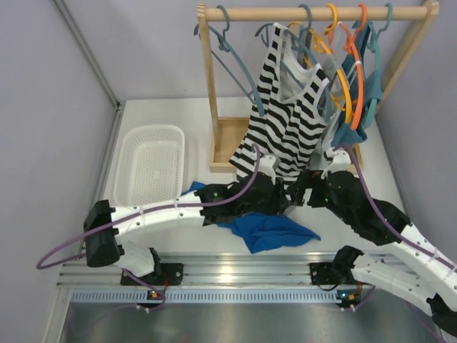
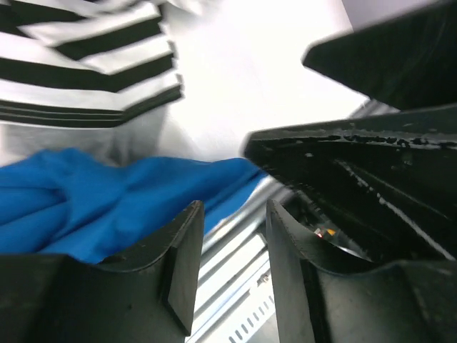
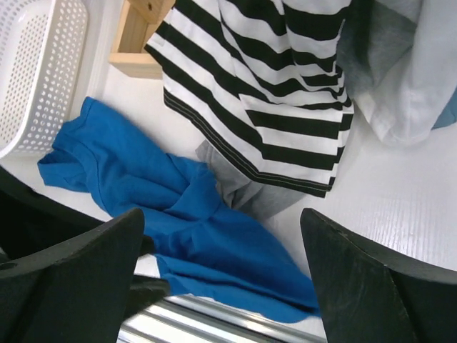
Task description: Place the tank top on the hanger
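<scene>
While the royal-blue tank top (image 1: 268, 230) lies crumpled on the surface before the wooden rack (image 1: 208, 93), beside the striped top's (image 1: 282, 121) hem, the slate-blue hanger (image 1: 241, 71) hangs at the rack's left end. Left tool (image 2: 234, 214) parted, right tool (image 3: 221, 229) wide, both empty; white basket (image 1: 150, 164) left of the rack.

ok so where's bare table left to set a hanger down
Bare tabletop behind the white basket, plus a strip between basket and wooden rack. Also right of the striped top. Crowded centre front: the tank top lies under the left arm and right arm.
</scene>
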